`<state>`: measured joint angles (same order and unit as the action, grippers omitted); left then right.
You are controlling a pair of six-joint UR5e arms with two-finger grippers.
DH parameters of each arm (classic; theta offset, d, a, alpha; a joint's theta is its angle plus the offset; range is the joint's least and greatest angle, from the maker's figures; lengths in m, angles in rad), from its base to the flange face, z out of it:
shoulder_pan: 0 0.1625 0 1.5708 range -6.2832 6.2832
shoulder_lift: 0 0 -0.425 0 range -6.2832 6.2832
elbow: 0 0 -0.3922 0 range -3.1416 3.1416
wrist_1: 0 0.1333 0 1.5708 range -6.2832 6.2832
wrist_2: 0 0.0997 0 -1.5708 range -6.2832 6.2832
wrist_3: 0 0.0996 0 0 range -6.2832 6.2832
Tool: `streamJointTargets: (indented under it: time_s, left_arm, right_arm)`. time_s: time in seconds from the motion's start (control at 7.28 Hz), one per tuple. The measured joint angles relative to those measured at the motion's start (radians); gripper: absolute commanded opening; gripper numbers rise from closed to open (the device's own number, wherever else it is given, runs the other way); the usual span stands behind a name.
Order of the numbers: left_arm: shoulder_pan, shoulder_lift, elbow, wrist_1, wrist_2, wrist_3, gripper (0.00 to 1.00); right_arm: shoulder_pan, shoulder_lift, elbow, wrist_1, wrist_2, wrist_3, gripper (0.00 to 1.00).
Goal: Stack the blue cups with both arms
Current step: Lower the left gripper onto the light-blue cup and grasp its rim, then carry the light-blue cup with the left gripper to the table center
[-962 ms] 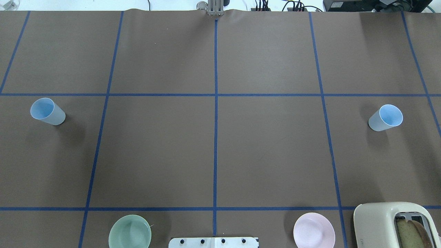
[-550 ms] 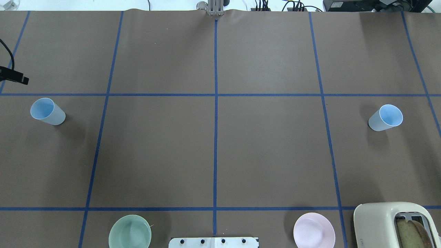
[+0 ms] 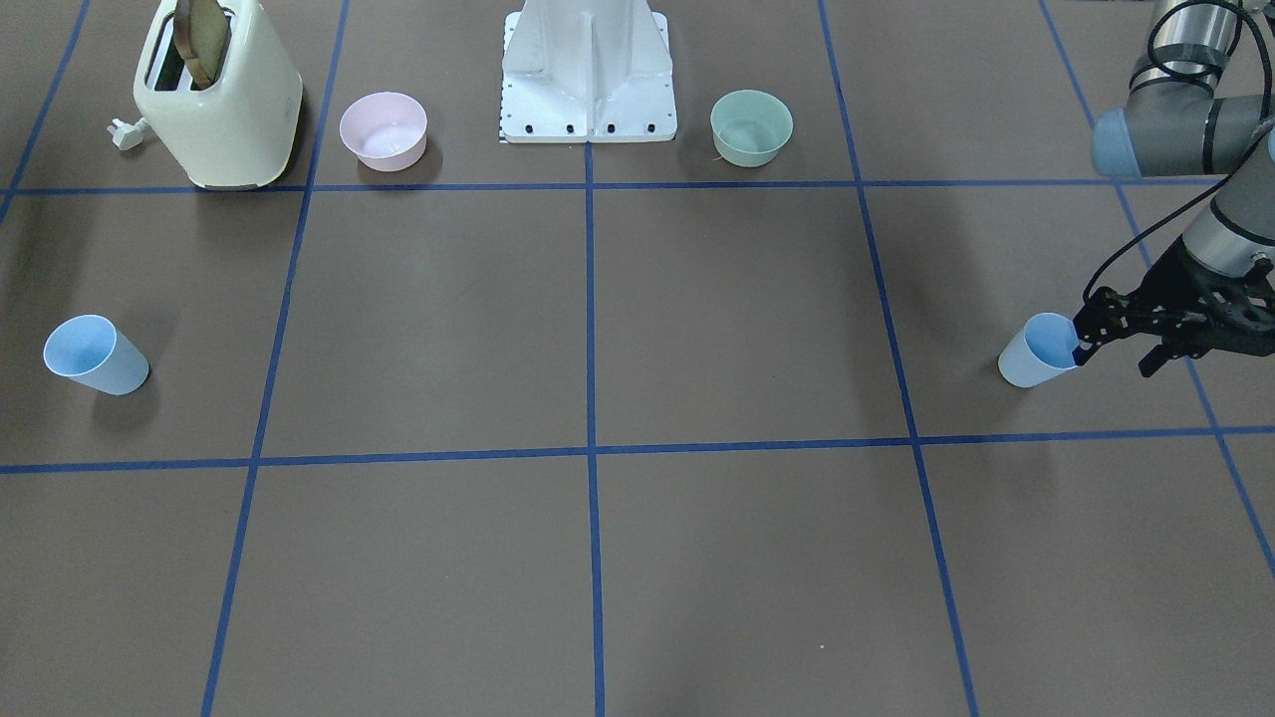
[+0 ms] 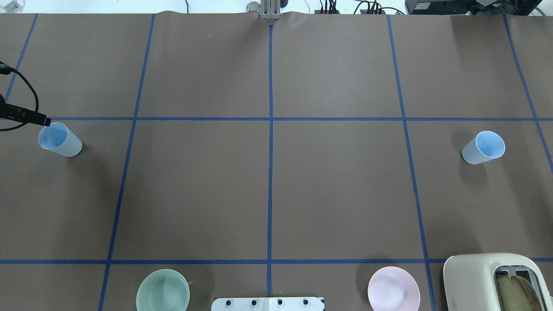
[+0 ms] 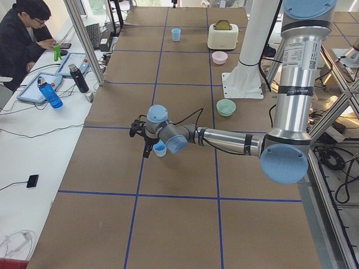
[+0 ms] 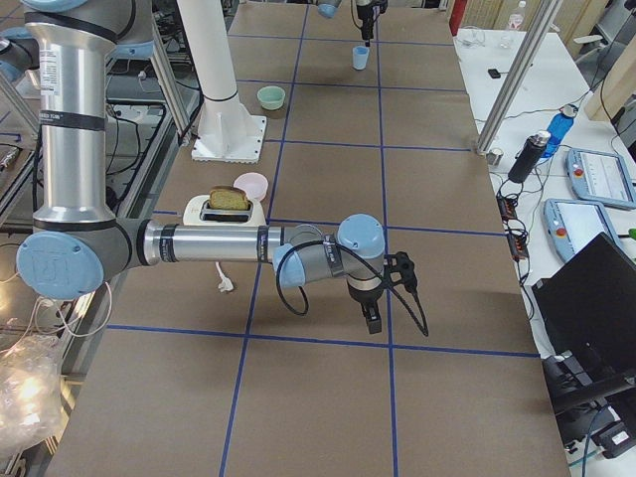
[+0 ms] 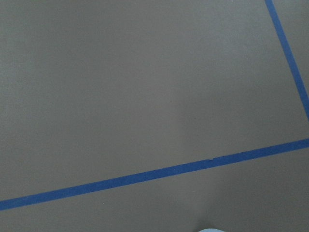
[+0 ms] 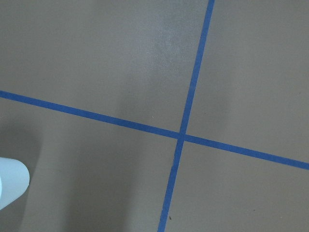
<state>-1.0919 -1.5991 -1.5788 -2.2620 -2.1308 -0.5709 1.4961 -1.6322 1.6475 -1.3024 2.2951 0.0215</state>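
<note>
The only print in view was a white label (image 5: 295, 53) on the upright tube of the left arm (image 5: 224, 137), and a similar one on the right arm (image 6: 209, 243); both were too small to read.

The left arm's forearm lay low and nearly level over the table, reaching away from the robot, with the wrist turned down. The left gripper (image 3: 1114, 358) had its jaws spread wide. One of its fingertips (image 3: 1080, 353) sat at the rim of the first blue cup (image 3: 1036, 363), and the other finger stood clear on the far side from the cup. Whether the near tip touched the rim could not be told. The cup stood upright just beside the gripper, toward the table's middle.

The right arm was stretched out level in the same manner, its right gripper (image 6: 373, 316) pointing down above a blue tape line (image 6: 328, 340); its jaw width could not be judged from that side view. The second blue cup (image 4: 484, 148) stood upright, showing only at the left edge of the right wrist view. The toaster (image 6: 227, 214) stood back from that gripper, toward the robot.
</note>
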Motion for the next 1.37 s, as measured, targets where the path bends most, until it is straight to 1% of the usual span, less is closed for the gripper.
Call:
streamJointTargets:
  time_s: [0.14,0.27,0.41,0.55,0.82,0.96,1.1,1.24,1.37]
  left_arm:
    - [0.007,0.014,-0.001,-0.013,-0.001,0.013,0.48]
    - [0.019,0.021,-0.003,-0.021,-0.004,0.019,0.41]
    - [0.032,0.024,-0.003,-0.028,-0.006,0.020,0.18]
    - [0.040,0.026,-0.003,-0.039,-0.007,0.020,0.00]
    - [0.047,0.026,-0.012,-0.049,-0.011,0.020,0.00]
    - [0.047,0.023,-0.033,-0.042,-0.029,0.017,0.00]
    - [0.046,0.014,-0.083,0.000,-0.062,0.010,0.00]
    - [0.046,-0.015,-0.151,0.097,-0.082,0.002,0.00]
    - [0.050,-0.074,-0.208,0.212,-0.087,-0.026,0.00]
  right_arm:
    - [0.000,0.000,0.001,0.000,0.000,0.004,1.00]
    - [0.000,0.000,0.004,0.000,0.000,0.011,1.00]
    - [0.001,0.000,0.005,0.000,0.000,0.017,1.00]
    - [0.001,0.000,0.006,0.000,0.000,0.019,1.00]
    - [0.001,0.000,0.006,0.000,0.001,0.020,1.00]
    - [0.001,0.000,0.007,0.000,0.001,0.020,1.00]
    - [0.001,0.000,0.007,0.000,0.001,0.020,1.00]
    - [0.001,0.000,0.007,0.000,0.001,0.020,1.00]
    - [0.001,0.000,0.007,0.000,0.001,0.020,1.00]
